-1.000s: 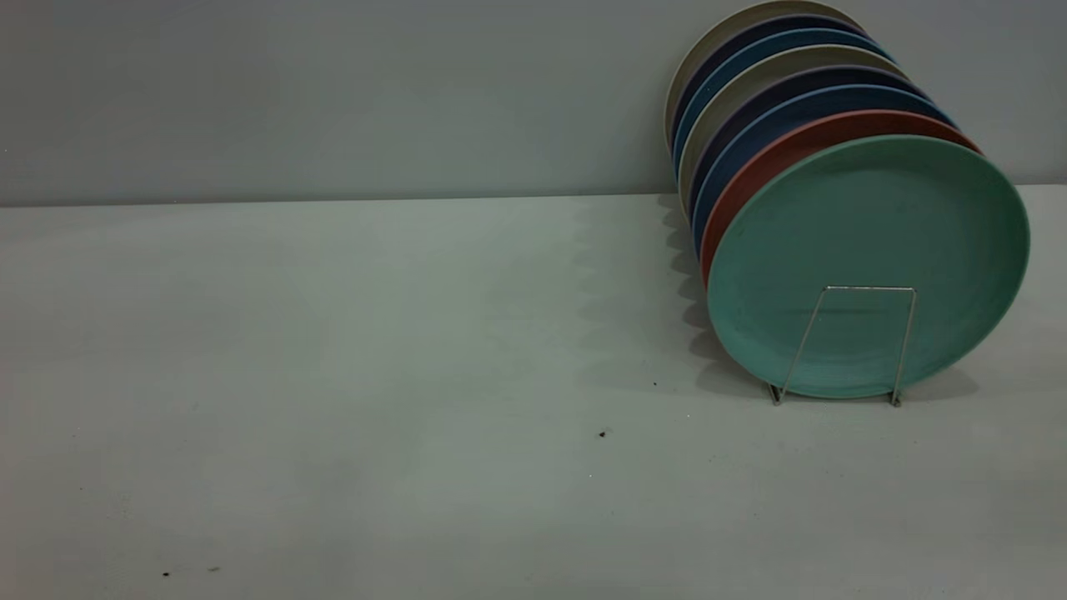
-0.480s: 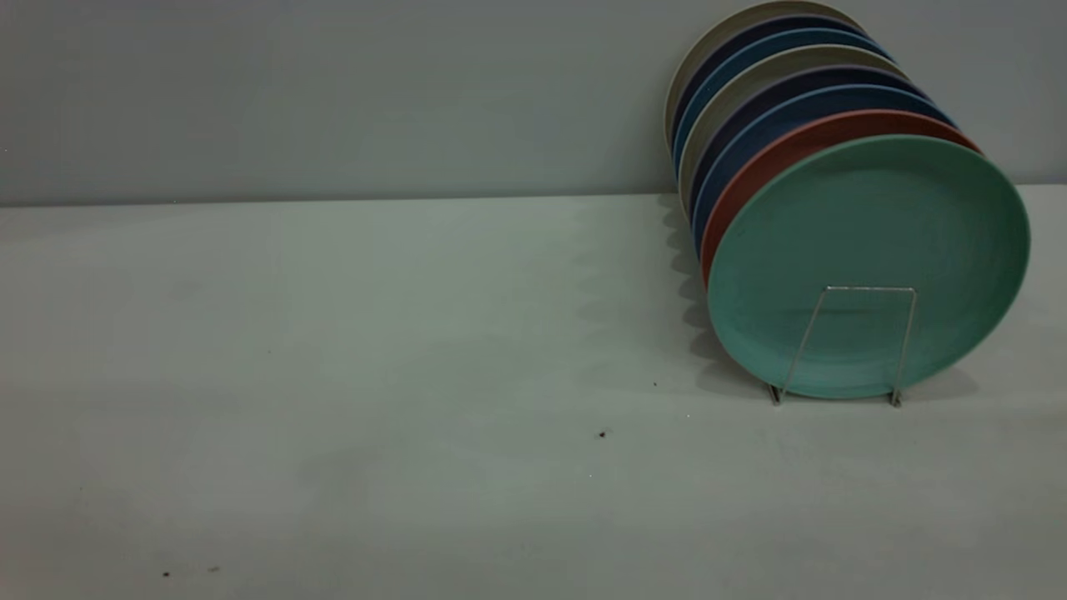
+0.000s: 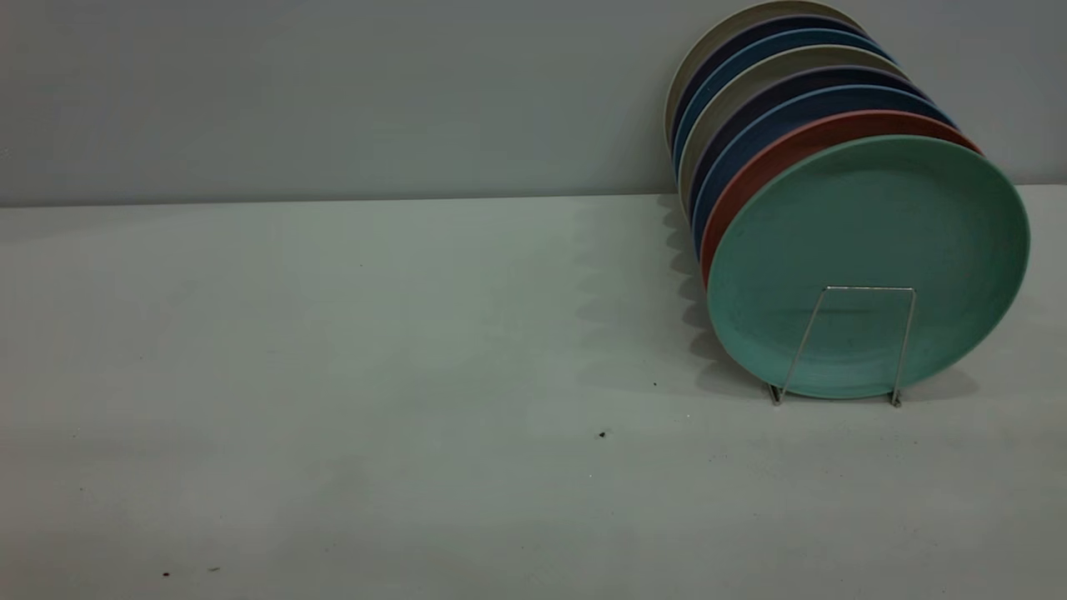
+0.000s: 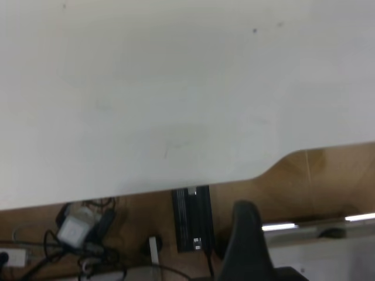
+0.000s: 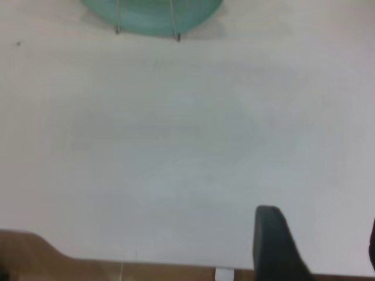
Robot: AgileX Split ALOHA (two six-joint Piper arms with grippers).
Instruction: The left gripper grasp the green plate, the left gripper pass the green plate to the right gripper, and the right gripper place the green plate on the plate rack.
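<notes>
A: Where is the green plate?

B: At the right of the exterior view, upright in the front slot of the plate rack, foremost of a row of plates, with the salmon-pink plate just behind.

A: So what's left?

B: Nothing, I'd judge; it already sits in the rack on the tabletop.

A: The end effectors?

B: The left wrist view shows one dark finger and the right wrist view two, the left end effector's over the tabletop edge and the right end effector's well short of the rack. Both are open, the right one partly.

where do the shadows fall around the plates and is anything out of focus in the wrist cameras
Exterior view: the stacked plates cast a scalloped shadow leftward across the table, beside the green plate in the plate rack. Right wrist view: soft overall, the green plate's edge hazy. Left wrist view: the floor clutter is blurred.
</notes>
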